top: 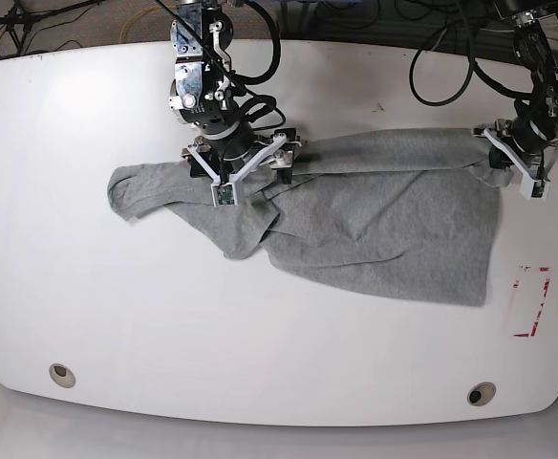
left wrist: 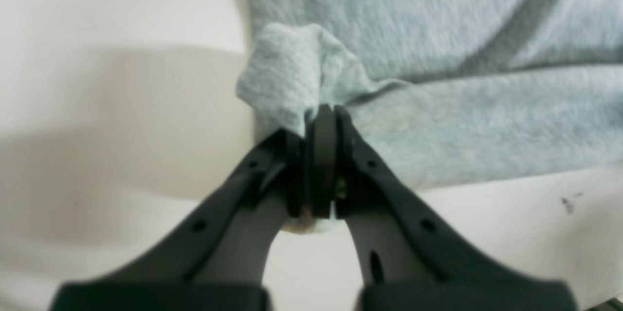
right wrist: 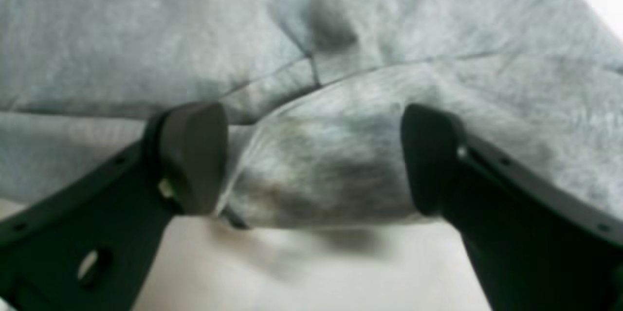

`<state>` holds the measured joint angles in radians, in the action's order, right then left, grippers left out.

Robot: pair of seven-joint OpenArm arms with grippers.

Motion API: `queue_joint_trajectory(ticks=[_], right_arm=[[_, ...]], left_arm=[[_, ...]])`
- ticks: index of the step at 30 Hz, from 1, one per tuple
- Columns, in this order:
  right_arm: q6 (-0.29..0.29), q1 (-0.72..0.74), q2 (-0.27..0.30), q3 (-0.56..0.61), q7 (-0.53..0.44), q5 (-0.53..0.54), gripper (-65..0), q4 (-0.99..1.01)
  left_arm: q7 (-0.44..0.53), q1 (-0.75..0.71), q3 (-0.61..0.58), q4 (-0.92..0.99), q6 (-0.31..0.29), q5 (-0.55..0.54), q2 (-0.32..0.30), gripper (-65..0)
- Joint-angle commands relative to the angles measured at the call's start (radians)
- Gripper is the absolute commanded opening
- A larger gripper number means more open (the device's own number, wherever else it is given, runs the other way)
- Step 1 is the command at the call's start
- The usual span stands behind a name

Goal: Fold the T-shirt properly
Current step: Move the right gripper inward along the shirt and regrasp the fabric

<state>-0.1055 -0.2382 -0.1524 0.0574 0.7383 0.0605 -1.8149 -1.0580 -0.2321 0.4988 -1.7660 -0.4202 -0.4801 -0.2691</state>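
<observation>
On the white oval counter (top: pixel 88 316) the crumpled heather-grey cotton T-shirt (top: pixel 384 229) lies spread. At its top edge, my right gripper (right wrist: pixel 311 157) straddles a fold, jaws wide apart. Far right, my left gripper (left wrist: pixel 323 116) pinches the shirt's corner tight.

Both arms are black metal with white brackets at the wrists and looping black cables. The matte black fingers (right wrist: pixel 194 155) carry small screw holes and flat, rounded pads.
</observation>
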Motion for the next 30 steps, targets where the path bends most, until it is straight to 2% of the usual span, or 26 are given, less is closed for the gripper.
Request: queue_joint_trajectory(ticks=[1,7,10,20,23,24,25,27,28,30], right_arm=[[0.013,0.013,-0.005,0.005,-0.024,0.008,-11.9,-0.015],[0.043,0.027,-0.005,0.002,-0.024,0.009,-12.0,-0.006],[0.048,0.030,-0.005,0.002,-0.024,0.009,-14.4,0.022],[0.048,0.032,-0.005,0.003,-0.024,0.009,-35.5,0.060],[0.048,0.027,-0.005,0.005,-0.024,0.009,-44.2,0.048],[0.048,0.026,-0.005,0.005,-0.024,0.009,-50.1,0.036],[0.048,0.026,-0.005,0.005,-0.023,0.009,-52.3,0.031],[0.048,0.024,-0.005,0.005,-0.018,0.009,-61.2,0.010],[0.048,0.023,-0.005,0.005,-0.018,0.009,-64.0,0.004],[0.048,0.021,-0.005,0.003,-0.018,0.008,-65.0,-0.007]], left_arm=[[0.017,0.009,0.007,-0.016,0.002,-0.007,-0.015,-65.0],[0.017,0.009,0.007,-0.016,0.002,-0.007,-0.015,-65.0],[0.017,0.009,0.007,-0.016,0.002,-0.007,-0.015,-65.0],[0.017,0.009,0.008,-0.016,0.002,-0.007,-0.015,-65.0],[0.017,0.009,0.008,-0.016,0.002,-0.007,-0.015,-65.0],[0.017,0.009,0.010,-0.016,0.002,-0.007,-0.017,-65.0],[0.017,0.009,0.010,-0.016,0.002,-0.007,-0.017,-65.0],[0.017,0.009,0.010,-0.016,0.002,-0.007,-0.017,-65.0],[0.017,0.009,0.010,-0.016,0.002,-0.007,-0.017,-65.0],[0.017,0.009,0.010,-0.016,0.002,-0.007,-0.017,-65.0]])
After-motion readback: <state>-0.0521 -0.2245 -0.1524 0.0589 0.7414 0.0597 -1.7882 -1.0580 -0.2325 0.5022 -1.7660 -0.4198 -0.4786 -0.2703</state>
